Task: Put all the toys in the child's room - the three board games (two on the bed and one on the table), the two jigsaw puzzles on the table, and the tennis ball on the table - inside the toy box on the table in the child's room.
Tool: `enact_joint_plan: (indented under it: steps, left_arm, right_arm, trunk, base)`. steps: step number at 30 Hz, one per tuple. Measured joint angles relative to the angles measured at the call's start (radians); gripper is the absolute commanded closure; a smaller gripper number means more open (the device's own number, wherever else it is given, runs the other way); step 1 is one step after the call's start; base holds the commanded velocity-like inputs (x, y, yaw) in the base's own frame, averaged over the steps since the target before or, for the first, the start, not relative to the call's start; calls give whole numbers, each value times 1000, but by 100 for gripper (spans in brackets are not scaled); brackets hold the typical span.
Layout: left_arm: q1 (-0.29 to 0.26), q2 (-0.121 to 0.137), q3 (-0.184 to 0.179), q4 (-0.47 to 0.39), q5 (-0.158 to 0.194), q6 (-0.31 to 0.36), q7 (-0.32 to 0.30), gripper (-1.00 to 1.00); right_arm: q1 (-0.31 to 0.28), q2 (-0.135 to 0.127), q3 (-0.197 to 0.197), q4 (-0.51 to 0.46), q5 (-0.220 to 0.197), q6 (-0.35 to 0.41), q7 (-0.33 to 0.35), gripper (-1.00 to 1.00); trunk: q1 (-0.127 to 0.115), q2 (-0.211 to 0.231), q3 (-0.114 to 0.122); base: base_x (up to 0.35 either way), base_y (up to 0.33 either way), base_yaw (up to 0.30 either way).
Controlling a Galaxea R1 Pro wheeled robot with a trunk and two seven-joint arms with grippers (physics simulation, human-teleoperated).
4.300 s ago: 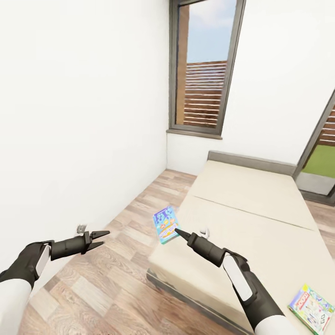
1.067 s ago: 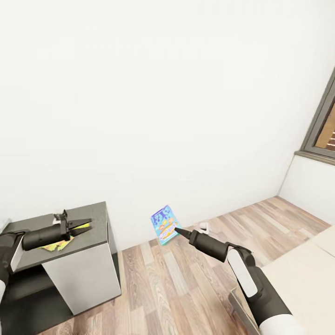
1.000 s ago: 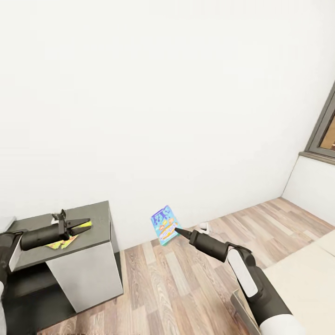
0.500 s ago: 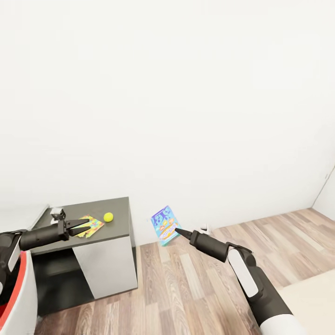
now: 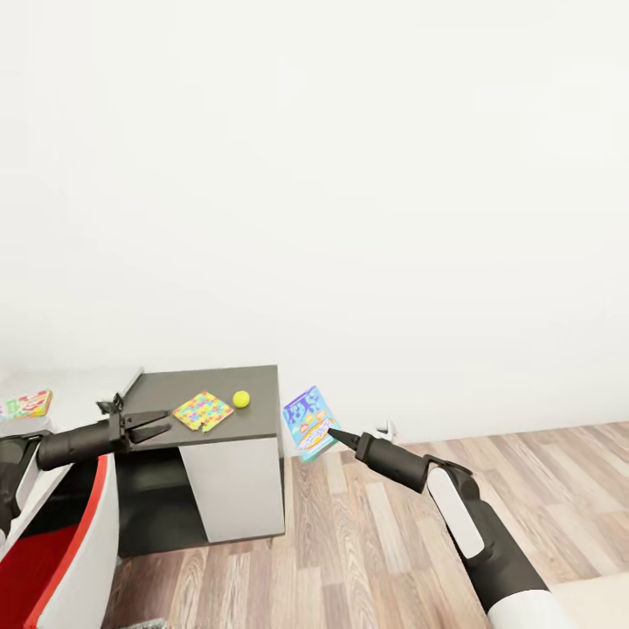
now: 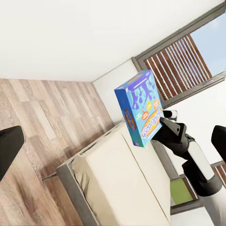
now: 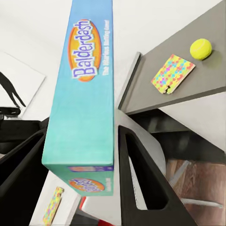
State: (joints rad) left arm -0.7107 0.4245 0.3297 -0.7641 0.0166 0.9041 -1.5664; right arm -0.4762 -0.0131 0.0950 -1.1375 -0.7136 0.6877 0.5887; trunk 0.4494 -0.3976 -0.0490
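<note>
The blue board game (image 5: 308, 423) is hanging in the air just beside the right end of the dark grey surface (image 5: 166, 389), clamped at its lower right edge between the fingers of the right tool (image 5: 333, 432). It is standing on edge with its long axis running up and leaning slightly left, its printed lid facing the camera in the head view. In the right wrist view the same box (image 7: 84, 94) is running lengthwise out from between the two dark fingers (image 7: 141, 183), its narrow side bearing the printed title.

On the surface, a jigsaw puzzle (image 5: 203, 411) is lying flat, turned like a diamond, with the tennis ball (image 5: 241, 399) just beside it toward the surface's right end. Another board game (image 5: 26, 404) is lying flat on the lighter section well to the left.

The left tool (image 5: 157, 425) is hovering in front of the surface, its two fingers spread apart and gripping nothing. A red and white chair (image 5: 61, 559) is standing below it. In the left wrist view the bed (image 6: 117, 188) is lying on the wood floor (image 6: 42, 122) beyond the held box.
</note>
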Motion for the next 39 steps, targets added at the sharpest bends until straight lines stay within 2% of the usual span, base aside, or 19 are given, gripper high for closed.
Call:
enact_joint_plan:
  steps: [17, 31, 39]
  left_arm:
    - [2, -1, 1, 0, 0, -7, 0, -100]
    - [13, 0, 3, 0, 0, -8, 0, -100]
    - [14, 0, 3, 0, 0, -9, 0, -100]
  right_arm:
    - [0, 0, 5, -2, 0, -5, 2, 100]
    - [4, 1, 6, -5, -4, -11, 1, 100]
    - [5, 2, 7, -5, -3, -11, -1, 100]
  trunk:
    - [0, 0, 0]
    - [0, 0, 0]
    - [0, 0, 3]
  base:
    - [0, 0, 281]
    - [0, 0, 42]
    - [62, -16, 216]
